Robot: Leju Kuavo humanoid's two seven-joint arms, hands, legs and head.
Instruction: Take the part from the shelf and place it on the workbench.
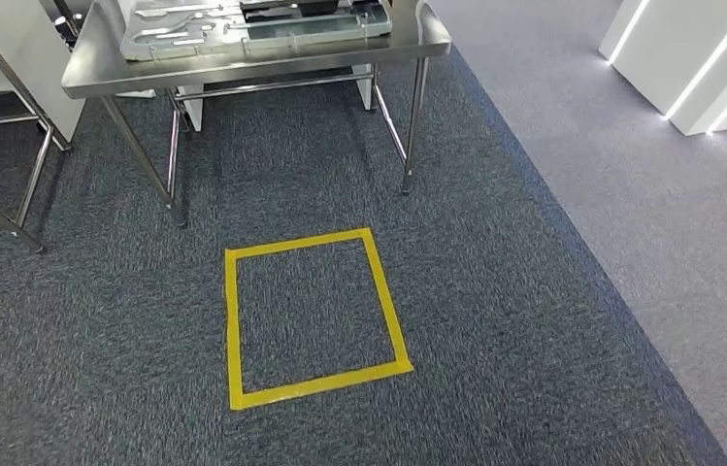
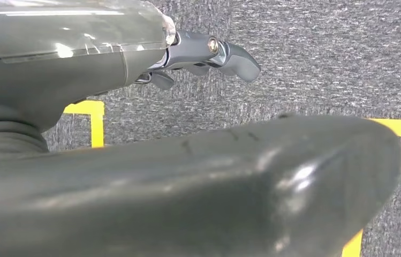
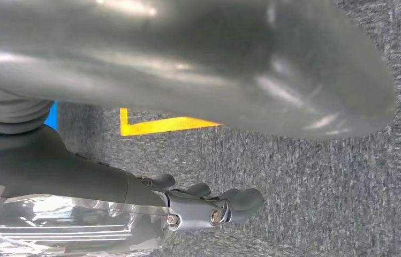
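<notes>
The grey moulded part tray (image 1: 252, 24) lay on the steel workbench (image 1: 417, 44) at the upper left of the head view; it appeared rigid and light, best gripped by its long rims. The left hand (image 2: 209, 56) and right hand (image 3: 209, 206) hung over carpet, well apart from the tray, fingers loosely parted and holding nothing.

The steel workbench (image 1: 243, 63) is cut off by the head view's top edge, so its far side is unseen. The grey tray (image 1: 252, 27) on it is cropped there too, and its contents are too small to tell. In both wrist views, the left hand (image 2: 209, 56) and right hand (image 3: 209, 206) have their fingers in sight beyond a clear cover, open and holding nothing.
</notes>
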